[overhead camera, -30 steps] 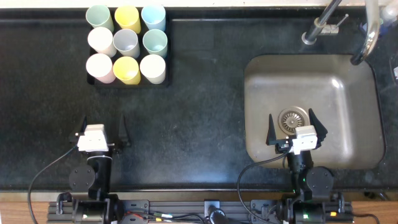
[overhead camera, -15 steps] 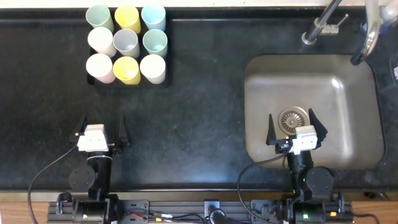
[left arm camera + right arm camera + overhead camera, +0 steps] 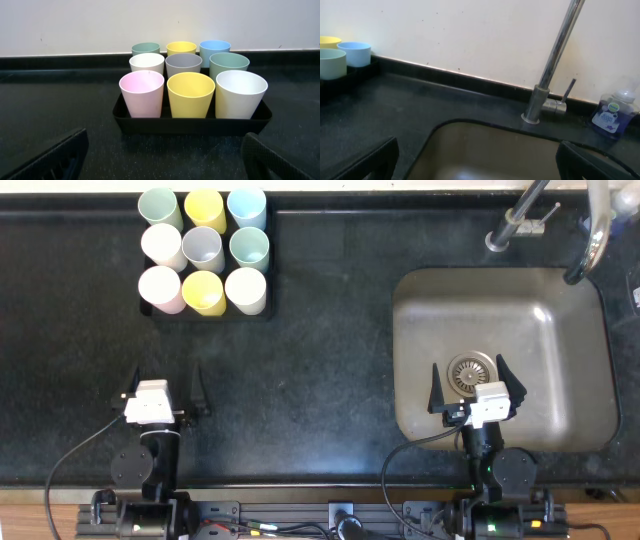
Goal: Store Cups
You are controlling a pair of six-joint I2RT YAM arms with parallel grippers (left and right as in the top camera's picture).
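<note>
Cups (image 3: 203, 248), 9 upright in a tray (image 3: 192, 125); left hand (image 3: 165, 385) and right hand (image 3: 470, 378) gape wide, empty.

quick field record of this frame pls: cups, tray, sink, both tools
cups: nine pastel plastic cups, upright, three-by-three
rows from robot: pink, yellow, white; white, grey, green; green, yellow, blue
tray: shallow black rectangular tray, holds all nine, far left of black speckled countertop
sink: stainless steel sink basin, right side
left tool: open, holding nothing, facing tray
right tool: open, holding nothing, above sink basin
other: chrome faucet, purple soap bottle behind sink
</note>
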